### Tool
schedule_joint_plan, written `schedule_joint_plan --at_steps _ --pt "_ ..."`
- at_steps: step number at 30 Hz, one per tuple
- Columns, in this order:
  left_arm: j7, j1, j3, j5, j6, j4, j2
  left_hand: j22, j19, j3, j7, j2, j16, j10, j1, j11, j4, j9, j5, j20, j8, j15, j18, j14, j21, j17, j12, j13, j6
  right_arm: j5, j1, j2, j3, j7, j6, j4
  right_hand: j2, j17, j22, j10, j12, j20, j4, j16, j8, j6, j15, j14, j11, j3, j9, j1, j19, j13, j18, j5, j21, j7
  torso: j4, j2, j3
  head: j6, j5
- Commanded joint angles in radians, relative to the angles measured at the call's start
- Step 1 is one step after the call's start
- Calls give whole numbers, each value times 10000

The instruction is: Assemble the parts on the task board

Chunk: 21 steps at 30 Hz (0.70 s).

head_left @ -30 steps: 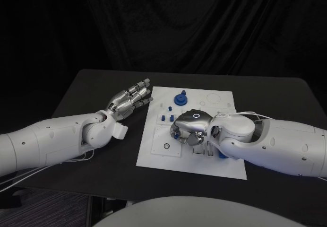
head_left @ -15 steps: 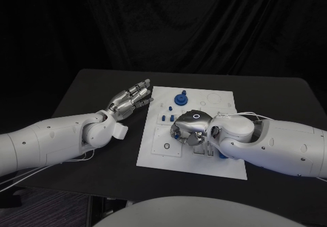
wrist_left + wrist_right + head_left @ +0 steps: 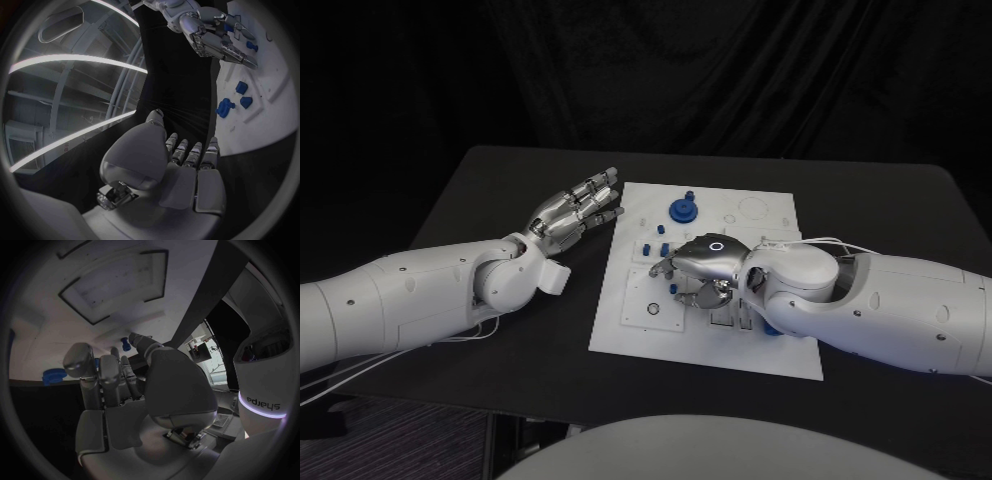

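White task board [image 3: 629,335] lies mid-desk [image 3: 488,190], long axis running away from the robot. Blue parts [image 3: 682,208] stand upright at its far end; smaller ones sit nearer the middle. Right hand [image 3: 700,263] is over the board's centre, fingers curled down; cannot tell if it grips anything. Left hand [image 3: 574,212] is released, fingers spread, just beside the board's left edge.

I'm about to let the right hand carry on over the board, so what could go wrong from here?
1. The right hand hangs low over the task board, hiding what lies under it in the head view; its fingers may knock the small blue parts beside it.
2. The left hand lies at the board's edge; a sweep could nudge the board or the tall blue part.
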Motion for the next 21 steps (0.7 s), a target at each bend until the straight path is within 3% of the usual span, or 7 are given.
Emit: schedule_joint_plan --at_steps 1,7,13,14,15,17,21 --pt "107 -17 9 -11 119 15 11 -31 50 5 71 5 35 -51 70 -25 -40 11 59 39 -9 63 115 0 48 5 -14 -2 30 -70 -33 -99 -2 -85 -537 76 14 -60 1091 -264 78 13 34 -41 -5 -150 10 -101 16 -172 -132 157 -110 38 194 -77 -83 -50 -6 -5 4 -2 31" --pt "235 -32 8 -11 17 58 -34 -137 4 5 70 5 35 -36 79 -25 -45 16 62 32 -3 60 108 1 20 5 -2 3 69 259 210 -458 11 103 -1336 407 -15 -236 1056 -1268 181 47 315 -45 -33 -760 36 -248 108 -696 -571 390 -214 -14 226 -114 -279 -238 -19 -10 10 -2 30" --pt "705 -71 8 -11 -439 163 -83 -691 -298 -90 70 -12 64 337 44 119 95 30 29 -235 16 -77 -30 63 -152 22 276 82 248 1022 982 -835 15 -25 -1332 695 -78 -186 1080 -1883 162 157 893 88 185 -37 181 -188 249 -1147 -549 594 -136 -317 201 -316 -214 -85 -24 -33 27 -2 29" --pt "788 -79 8 -11 -536 180 -87 -717 -314 -117 75 -26 57 371 25 145 115 34 3 -333 21 -160 -47 49 -158 17 316 88 288 1099 1115 -896 15 -51 -1296 725 -78 -186 1080 -1883 162 157 893 88 185 -37 181 -188 249 -1147 -549 594 -136 -317 201 -316 -214 -85 -30 -43 32 -2 27" --pt "889 -91 8 -11 -655 201 -91 -724 -319 -136 84 -33 52 383 7 142 125 33 -19 -392 20 -201 -60 36 -158 14 337 89 292 1161 1240 -962 14 -75 -1256 755 -167 -150 1099 -2153 -17 218 1202 141 187 -63 249 -120 330 -1336 -642 675 -61 -521 182 -429 -128 -49 -29 -49 31 -2 16" --pt "1022 -107 8 -11 -818 229 -97 -768 -338 -240 39 -34 11 427 -142 102 157 29 -153 -704 16 -507 -80 -55 -159 -12 421 96 315 1253 1462 -1112 12 -119 -1181 805 -247 -160 1112 -2200 -127 226 1712 166 147 -198 221 -72 339 -1608 -810 766 8 -746 186 -658 -60 -205 -33 -61 30 -2 26" --pt "1356 -144 8 -72 -1299 315 -141 -1118 -457 -450 -63 6 -37 316 -480 -184 172 18 -526 -1357 -3 -1106 -124 -165 -223 -51 436 80 279 1366 1775 -1528 4 -146 -1113 821 -281 -169 1142 -1900 -184 121 2771 197 161 123 110 17 269 -2307 -1006 1009 126 -1192 156 -877 54 -301 -34 -63 18 -2 60"
